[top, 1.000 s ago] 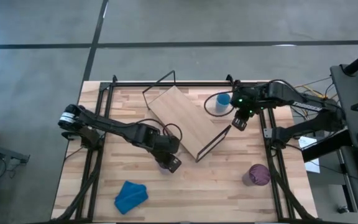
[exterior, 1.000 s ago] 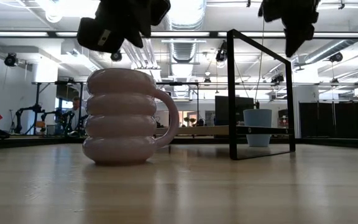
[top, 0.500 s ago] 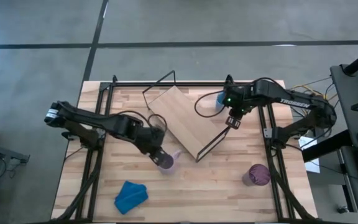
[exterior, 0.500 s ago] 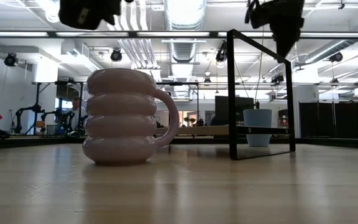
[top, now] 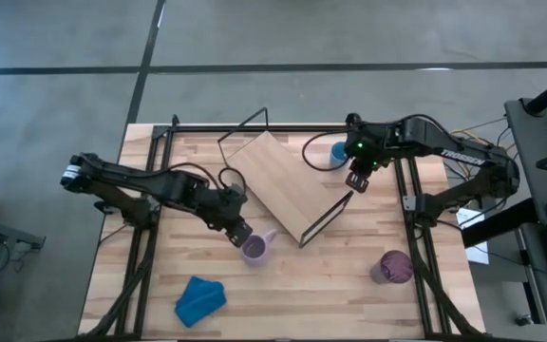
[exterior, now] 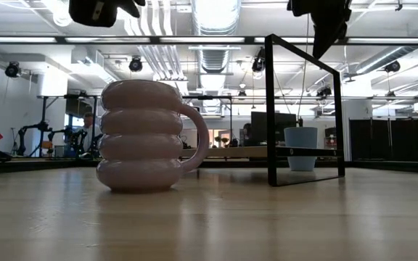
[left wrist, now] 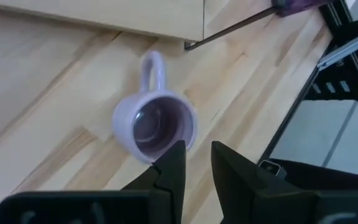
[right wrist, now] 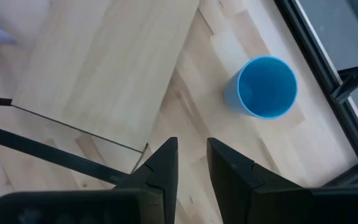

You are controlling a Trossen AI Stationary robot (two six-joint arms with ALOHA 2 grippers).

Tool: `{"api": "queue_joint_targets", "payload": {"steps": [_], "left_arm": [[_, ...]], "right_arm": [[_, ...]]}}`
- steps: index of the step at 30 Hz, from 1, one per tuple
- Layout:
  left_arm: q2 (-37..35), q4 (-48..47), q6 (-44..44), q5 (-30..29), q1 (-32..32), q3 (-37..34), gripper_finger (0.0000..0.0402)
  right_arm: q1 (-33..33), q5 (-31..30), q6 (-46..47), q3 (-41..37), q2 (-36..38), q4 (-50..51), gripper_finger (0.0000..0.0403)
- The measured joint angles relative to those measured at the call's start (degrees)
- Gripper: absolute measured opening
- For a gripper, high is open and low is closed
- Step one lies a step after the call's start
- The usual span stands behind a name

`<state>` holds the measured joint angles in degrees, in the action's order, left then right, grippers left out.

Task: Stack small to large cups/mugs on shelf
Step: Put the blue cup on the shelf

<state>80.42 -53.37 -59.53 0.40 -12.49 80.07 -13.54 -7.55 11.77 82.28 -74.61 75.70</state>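
Note:
The pale-lilac mug (top: 254,248) stands upright on the table just near of the shelf (top: 288,185), its handle (left wrist: 153,67) toward the shelf. My left gripper (top: 238,231), slightly open, hovers beside the mug on its left, above it (left wrist: 197,149). The light-blue cup (top: 338,152) stands at the shelf's far right end. My right gripper (top: 357,180), slightly open, hangs just near of this cup, over the shelf's wire leg (right wrist: 192,144). The dark-purple cup (top: 393,268) sits by the table's right edge, toward the near side.
A blue cloth (top: 200,299) lies at the near left of the table. The shelf board sits diagonally mid-table on black wire legs (exterior: 303,109). Black rails (top: 411,204) run along both sides of the table. Bare wood lies between the mug and the dark-purple cup.
My left gripper has drawn away from over the lilac mug, toward the table's left and slightly far, and has risen. The mug has stayed upright where it was. My right gripper has shifted a little toward the left and risen slightly.

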Motion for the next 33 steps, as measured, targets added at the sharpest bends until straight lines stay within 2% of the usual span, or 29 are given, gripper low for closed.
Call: {"api": "queue_joint_targets", "payload": {"steps": [8, 11, 13, 20, 27, 33], "left_arm": [[2.3, 10.7, 0.8, 0.0, 0.0, -0.9, 0.0062], [3.1, 12.9, 8.7, 7.1, 0.7, -1.0, 0.0062], [2.8, 12.1, 10.2, 9.8, 0.8, -1.1, 0.0062], [0.1, 14.3, 9.8, 0.3, 1.8, -0.8, 0.0062], [-5.5, 21.9, 17.4, -1.5, 3.1, -0.8, 0.0062], [-9.9, 23.0, 25.2, -4.1, 3.3, -0.9, 0.0062]], "right_arm": [[0.0, 0.0, -1.3, 1.2, 0.2, -0.1, 0.0080], [0.0, 0.0, -2.3, 1.3, 0.2, -0.1, 0.0080], [0.0, 0.0, -2.4, 1.3, 0.2, -0.1, 0.0080], [0.0, 0.0, -1.8, 1.3, 0.2, 0.2, 0.0080], [0.0, 0.0, -1.7, 1.3, 0.3, 0.3, 0.0080], [0.0, 0.0, -1.7, 1.3, 0.3, 0.3, 0.0080]]}}
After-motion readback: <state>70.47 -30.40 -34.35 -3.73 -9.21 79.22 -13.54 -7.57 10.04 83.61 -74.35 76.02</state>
